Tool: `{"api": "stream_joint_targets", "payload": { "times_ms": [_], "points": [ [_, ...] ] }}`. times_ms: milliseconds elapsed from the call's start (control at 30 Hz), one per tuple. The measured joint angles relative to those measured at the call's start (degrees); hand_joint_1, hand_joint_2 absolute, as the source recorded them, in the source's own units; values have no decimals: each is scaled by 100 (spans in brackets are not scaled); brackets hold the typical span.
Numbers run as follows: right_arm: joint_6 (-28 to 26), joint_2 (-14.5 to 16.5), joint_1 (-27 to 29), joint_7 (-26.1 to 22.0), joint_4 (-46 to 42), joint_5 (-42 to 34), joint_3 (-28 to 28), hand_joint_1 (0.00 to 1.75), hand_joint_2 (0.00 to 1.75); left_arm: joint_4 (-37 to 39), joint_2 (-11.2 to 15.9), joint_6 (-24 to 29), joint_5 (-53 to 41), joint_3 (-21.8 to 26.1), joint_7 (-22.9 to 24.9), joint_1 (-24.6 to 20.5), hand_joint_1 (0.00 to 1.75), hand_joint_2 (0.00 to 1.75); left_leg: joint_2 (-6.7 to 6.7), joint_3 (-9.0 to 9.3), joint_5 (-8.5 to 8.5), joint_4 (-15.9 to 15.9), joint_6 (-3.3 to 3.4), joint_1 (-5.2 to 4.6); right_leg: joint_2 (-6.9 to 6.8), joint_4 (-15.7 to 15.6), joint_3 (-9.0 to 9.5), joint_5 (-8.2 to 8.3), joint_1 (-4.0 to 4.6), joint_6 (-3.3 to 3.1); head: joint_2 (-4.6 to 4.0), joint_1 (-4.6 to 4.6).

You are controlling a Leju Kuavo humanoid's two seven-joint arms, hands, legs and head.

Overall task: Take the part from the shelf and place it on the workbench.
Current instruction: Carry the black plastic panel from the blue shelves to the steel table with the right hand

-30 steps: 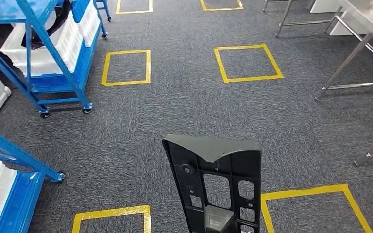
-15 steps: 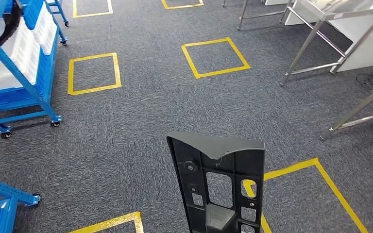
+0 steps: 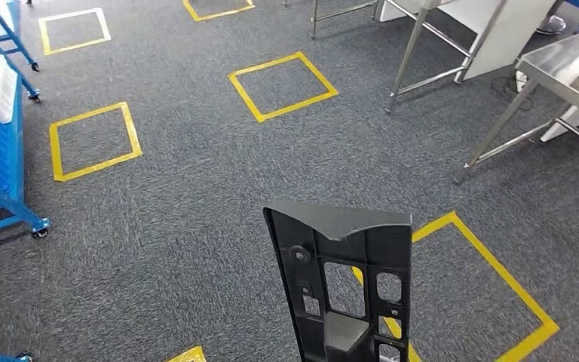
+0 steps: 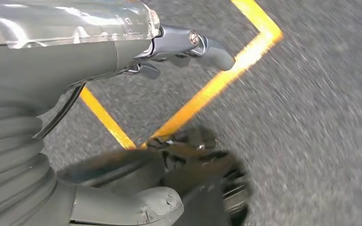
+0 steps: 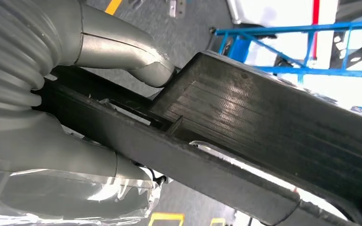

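The part (image 3: 362, 245) is a dark grey plastic panel with several cut-outs, standing upright at the bottom centre of the head view. In the right wrist view my right hand (image 5: 75, 150) grips the part (image 5: 264, 122), with its thumb (image 5: 122, 52) pressed on one side and its fingers under the other. My left hand (image 4: 66, 56) hangs over the carpet with its fingers (image 4: 202, 44) and thumb (image 4: 141, 207) apart and nothing between them. A steel workbench (image 3: 565, 64) stands at the far right.
A blue wheeled shelf (image 3: 0, 188) with white bins is at the left edge. Yellow tape squares (image 3: 283, 84) mark the grey carpet. A second steel table frame (image 3: 415, 45) and a white panel (image 3: 497, 30) stand at the back right.
The camera has turned to the right: the blue shelves have slid off to the left and the steel tables have come further in. The part stays upright in my right hand.
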Motion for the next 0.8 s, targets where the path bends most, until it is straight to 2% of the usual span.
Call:
{"api": "stream_joint_targets", "payload": {
  "times_ms": [33,67,100,133,167,200,233,267,333,367,433,467,500,533,567,600,633,700,733,767,800],
  "points": [
    [89,0,-12,25,3,23,-33,175,175,-14,-48,9,25,-3,-24,-2,0,175,-42,-173,-95,322,-12,8,83,4,0,-1,-2,-2,0,-1],
    [191,0,-29,50,12,45,-68,175,175,-43,-96,-4,61,-6,-42,-9,0,175,-56,-275,-74,473,-22,16,170,11,3,-3,-5,-2,0,0],
    [304,0,-56,66,28,63,-102,175,175,-98,-125,-59,113,-7,-53,-17,0,175,-63,-276,68,398,-28,25,259,23,7,-7,-10,4,0,0],
    [414,0,-97,74,52,80,-132,175,175,-173,-136,-147,177,-6,-69,-24,0,175,-92,-181,298,118,-33,35,349,43,10,-15,-17,16,0,0],
    [511,0,-144,77,82,95,-158,175,175,-257,-140,-246,242,-2,-86,-23,0,175,-191,-35,526,-263,-34,51,433,71,4,-28,-28,36,0,1],
    [584,0,-195,80,114,106,-179,175,175,-336,-140,-336,301,5,-102,-17,0,175,-309,104,680,-627,-30,63,512,115,-15,-43,-28,62,0,0],
    [630,2,-238,82,144,115,-194,175,175,-401,-140,-401,344,16,-114,-6,0,175,-414,194,758,-871,-13,72,581,149,-44,-51,-31,94,0,0],
    [659,6,-268,84,171,120,-209,175,175,-453,-139,-446,378,30,-120,7,0,175,-481,232,762,-987,15,71,640,169,-77,-50,-32,128,0,1],
    [689,14,-299,88,224,125,-232,175,175,-552,-141,-483,418,53,-117,41,0,175,-408,237,773,-1029,101,63,754,166,-131,-19,-44,199,0,1],
    [701,21,-308,91,250,125,-245,175,175,-611,-145,-484,437,68,-101,55,0,175,-342,245,797,-1058,147,65,714,188,-156,-28,-46,225,0,1],
    [721,32,-366,104,303,125,-265,175,175,-727,-171,-461,474,119,-27,85,0,175,-211,250,844,-1117,227,78,424,471,-295,-210,-42,259,0,2],
    [728,43,-411,112,333,125,-270,175,175,-776,-183,-444,494,157,36,105,0,175,-141,251,851,-1128,246,66,222,770,-437,-380,-45,271,0,2],
    [727,58,-459,119,364,119,-271,175,175,-809,-193,-418,505,200,111,134,0,175,-67,248,849,-1131,255,54,91,1120,-608,-553,-56,286,0,2],
    [708,82,-498,122,400,108,-269,175,175,-829,-196,-376,503,248,191,166,0,175,16,246,841,-1130,257,42,22,1423,-756,-669,-72,298,0,2],
    [678,114,-521,122,437,94,-267,175,175,-837,-196,-324,493,293,262,193,0,175,98,248,832,-1129,256,35,-18,1580,-830,-689,-84,305,0,1],
    [642,148,-531,121,471,76,-263,175,175,-839,-192,-273,471,335,314,213,0,175,174,254,820,-1128,250,32,-45,1534,-800,-606,-92,306,0,1],
    [611,180,-537,121,502,53,-257,175,175,-838,-188,-229,451,371,343,223,0,175,239,265,810,-1129,241,31,-81,1287,-661,-442,-96,299,0,1],
    [577,236,-559,128,542,-5,-238,175,175,-838,-183,-190,427,417,340,222,0,175,350,300,783,-1132,204,21,-260,548,-260,-147,-71,260,0,1],
    [564,264,-580,135,557,-41,-226,175,175,-838,-182,-186,427,434,314,218,0,175,397,318,768,-1135,176,15,-341,285,-124,-79,-46,235,0,1],
    [547,287,-601,144,570,-73,-214,175,175,-838,-182,-186,430,450,279,213,0,175,442,336,754,-1140,143,12,-389,145,-59,-69,-19,210,0,1],
    [530,307,-617,153,587,-98,-200,175,175,-838,-182,-187,438,464,242,205,0,175,486,354,744,-1151,109,11,-379,125,-59,-86,6,188,0,1]
  ]
}}
